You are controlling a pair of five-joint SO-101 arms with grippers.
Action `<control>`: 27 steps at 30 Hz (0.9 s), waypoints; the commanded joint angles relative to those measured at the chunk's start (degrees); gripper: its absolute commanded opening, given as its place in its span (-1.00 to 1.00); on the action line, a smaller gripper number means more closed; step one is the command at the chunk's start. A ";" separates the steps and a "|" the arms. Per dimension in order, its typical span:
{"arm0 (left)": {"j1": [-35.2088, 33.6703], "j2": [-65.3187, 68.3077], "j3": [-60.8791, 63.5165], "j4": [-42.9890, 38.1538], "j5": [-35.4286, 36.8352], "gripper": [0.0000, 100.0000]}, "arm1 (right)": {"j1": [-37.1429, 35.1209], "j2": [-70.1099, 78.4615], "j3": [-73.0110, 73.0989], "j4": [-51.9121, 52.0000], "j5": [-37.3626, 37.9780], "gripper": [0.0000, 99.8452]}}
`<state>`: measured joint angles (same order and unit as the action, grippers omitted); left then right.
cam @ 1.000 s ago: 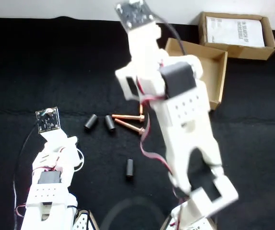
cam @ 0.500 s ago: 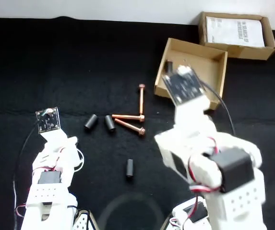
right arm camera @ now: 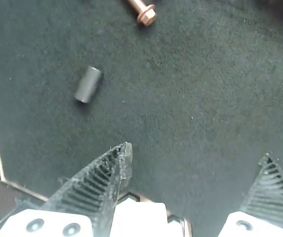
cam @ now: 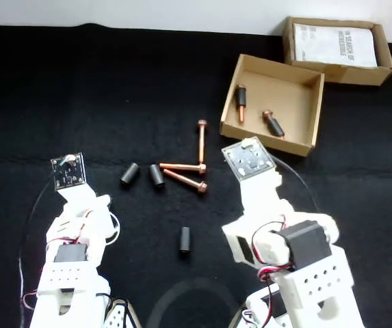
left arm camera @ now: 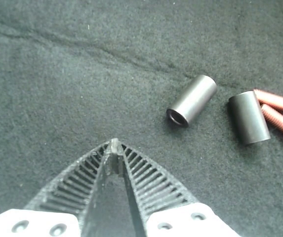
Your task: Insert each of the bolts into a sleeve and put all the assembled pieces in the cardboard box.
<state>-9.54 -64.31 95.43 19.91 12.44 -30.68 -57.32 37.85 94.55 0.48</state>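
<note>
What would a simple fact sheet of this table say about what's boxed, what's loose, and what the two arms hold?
Cardboard box: holds two assembled pieces
Loose bolts: three, on the black cloth beside the box
Loose sleeves: three, on the cloth
Left end effector: shut, empty, near two sleeves
Right end effector: open, empty

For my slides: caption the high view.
Two assembled pieces in the cardboard box; three bolts, three sleeves loose on the table.
</note>
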 commanded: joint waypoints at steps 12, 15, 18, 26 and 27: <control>-0.84 -0.57 -0.31 -0.79 -0.18 -0.97 | -11.21 -0.92 21.49 -29.49 -5.63 -0.28; -0.84 -0.57 -0.31 -0.79 -0.18 -0.97 | -14.29 -0.92 25.45 -36.62 -5.71 -0.28; -0.84 -0.57 -0.31 -0.79 -0.18 -0.97 | -17.19 -0.92 28.88 -43.38 -5.71 -0.28; -0.84 -0.57 -0.31 -0.79 -0.18 -0.97 | -18.95 -0.84 35.38 -59.56 -10.29 -0.29; -0.84 -0.57 -0.31 -0.79 -0.18 -0.97 | -18.95 -0.75 35.82 -60.97 -12.48 -0.29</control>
<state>-9.54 -64.31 95.43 19.91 12.44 -49.23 -57.32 73.01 38.11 -7.60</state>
